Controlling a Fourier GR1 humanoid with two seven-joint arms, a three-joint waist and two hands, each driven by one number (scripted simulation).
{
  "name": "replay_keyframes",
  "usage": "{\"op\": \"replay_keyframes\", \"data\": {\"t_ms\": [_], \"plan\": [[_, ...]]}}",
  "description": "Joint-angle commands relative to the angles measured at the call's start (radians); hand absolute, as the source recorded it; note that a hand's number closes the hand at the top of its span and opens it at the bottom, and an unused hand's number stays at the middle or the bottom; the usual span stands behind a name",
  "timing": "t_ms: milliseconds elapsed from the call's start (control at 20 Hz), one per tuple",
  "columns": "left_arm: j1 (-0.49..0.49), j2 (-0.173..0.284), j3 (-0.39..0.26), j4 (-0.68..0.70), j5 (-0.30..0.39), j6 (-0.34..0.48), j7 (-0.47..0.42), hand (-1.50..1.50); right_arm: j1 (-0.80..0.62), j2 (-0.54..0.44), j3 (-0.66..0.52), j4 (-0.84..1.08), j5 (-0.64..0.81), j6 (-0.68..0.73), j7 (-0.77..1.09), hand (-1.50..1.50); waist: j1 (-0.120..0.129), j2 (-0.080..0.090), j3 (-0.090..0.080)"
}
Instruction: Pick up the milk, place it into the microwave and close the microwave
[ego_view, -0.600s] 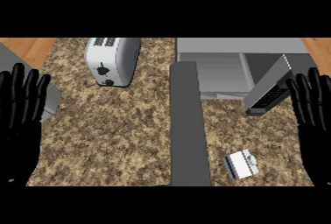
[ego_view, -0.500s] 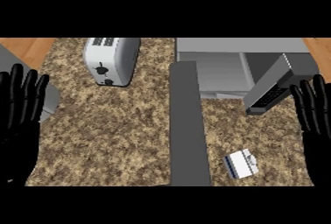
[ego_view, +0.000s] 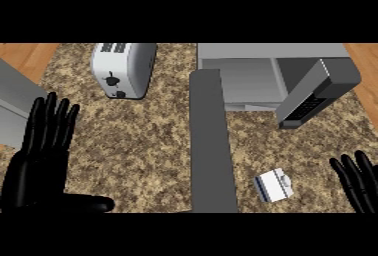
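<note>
Right hand (ego_view: 359, 181) beside milk (ego_view: 273, 185), microwave (ego_view: 269, 75) open

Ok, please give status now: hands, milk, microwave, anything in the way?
Both hands open, empty: left hand at left edge, right hand low right, beside milk. Milk lying on counter. Microwave door open. Nothing in the way.
</note>
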Motion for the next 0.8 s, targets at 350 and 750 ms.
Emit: {"op": "replay_keyframes", "data": {"t_ms": [350, 750], "plan": [[0.210, -0.017, -0.112, 0.074, 0.022, -0.058, -0.208, -1.50, 0.180, 0.029, -0.029, 0.101, 0.044, 0.109, -0.189, -1.50, 0.012, 0.003, 0.000], [0.307, 0.010, -0.048, 0.014, 0.089, -0.141, -0.216, -1.50, 0.105, 0.072, -0.045, 0.363, 0.092, 0.130, -0.313, -1.50, 0.020, 0.004, 0.001]]}}
